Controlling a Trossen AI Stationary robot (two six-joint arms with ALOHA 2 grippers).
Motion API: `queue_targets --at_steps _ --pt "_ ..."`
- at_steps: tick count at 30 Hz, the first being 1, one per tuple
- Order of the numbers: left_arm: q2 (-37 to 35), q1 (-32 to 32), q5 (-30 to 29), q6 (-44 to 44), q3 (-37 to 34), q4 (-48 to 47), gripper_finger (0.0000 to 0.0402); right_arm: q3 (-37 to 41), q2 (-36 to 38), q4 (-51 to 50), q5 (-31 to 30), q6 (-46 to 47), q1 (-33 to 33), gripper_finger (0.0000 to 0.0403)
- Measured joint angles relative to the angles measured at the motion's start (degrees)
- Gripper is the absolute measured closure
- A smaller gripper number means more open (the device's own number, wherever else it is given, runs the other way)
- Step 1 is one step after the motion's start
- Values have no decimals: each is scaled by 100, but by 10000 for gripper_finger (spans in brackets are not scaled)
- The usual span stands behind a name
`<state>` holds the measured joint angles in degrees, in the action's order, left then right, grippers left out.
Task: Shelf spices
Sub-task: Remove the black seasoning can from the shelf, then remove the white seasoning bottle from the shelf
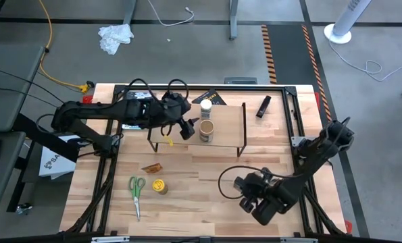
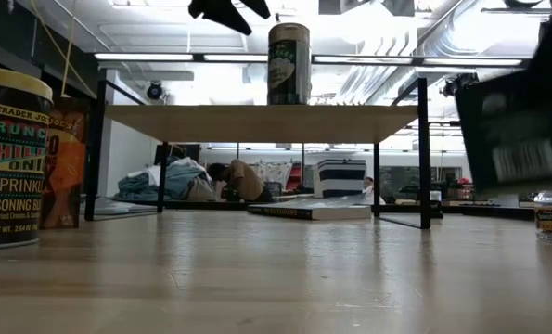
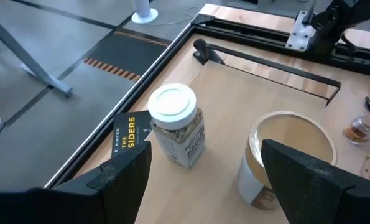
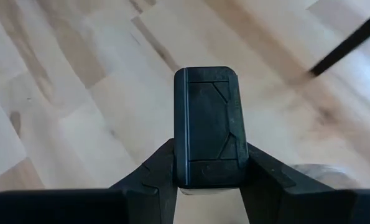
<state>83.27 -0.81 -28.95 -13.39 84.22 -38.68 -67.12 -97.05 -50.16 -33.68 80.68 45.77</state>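
Note:
The shelf [image 1: 228,125] stands at the table's far middle. On its clear top stand the white-lidded jar [image 1: 205,108] [image 3: 175,124] and the wide tan round tin [image 1: 207,129] [image 3: 290,152]. My left gripper [image 1: 187,126] [image 3: 212,180] hovers open just left of them, above the shelf top. My right gripper [image 1: 244,196] [image 4: 206,171], near the table's near right, is shut on the small black tin [image 4: 206,124] [image 2: 517,130]. The yellow-lidded jar [image 1: 159,186] and the orange-brown packet [image 1: 153,167] rest on the table. The tiny brown jar [image 3: 359,129] stands on the table right of the shelf. My right gripper pinches the small black tin between its two fingers [image 4: 160,168], one on each long side near the tin's lower end [image 4: 206,174]. The fingers slant down toward the table. The tin is lifted clear of the wood.
A book [image 1: 211,98] lies under the shelf's far side. Green-handled scissors [image 1: 136,192] lie near the yellow-lidded jar, and a black marker [image 1: 263,106] lies right of the shelf. A black frame [image 1: 295,121] edges the table. Bare wood spreads between the shelf and the near edge.

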Motion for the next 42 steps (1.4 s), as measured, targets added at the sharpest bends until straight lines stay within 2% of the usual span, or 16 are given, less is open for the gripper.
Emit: queue_targets --at_steps 8,15,18,22,28,31,38,42 --pt "-250 -130 -27 7 72 59 101 857 1 1221 75 -107 -354 276" --pt "-529 -127 -86 158 75 94 101 1144 17 2052 68 -638 -493 270" --pt "-636 -127 -132 167 75 90 101 1101 15 2030 237 -675 -495 253" --pt "-745 -127 -183 319 75 88 101 1013 -3 1987 691 -667 -493 207" --pt "-767 -127 -176 674 75 89 101 763 -3 1326 853 -726 -493 130" --pt "-767 -125 -173 813 75 154 101 477 -3 773 870 -757 -493 104" --pt "-714 -57 -158 1988 77 631 101 -382 -1 -765 672 -1403 -494 89" --pt "-649 296 420 2265 77 860 101 -936 2 -1532 509 -1828 -495 88"
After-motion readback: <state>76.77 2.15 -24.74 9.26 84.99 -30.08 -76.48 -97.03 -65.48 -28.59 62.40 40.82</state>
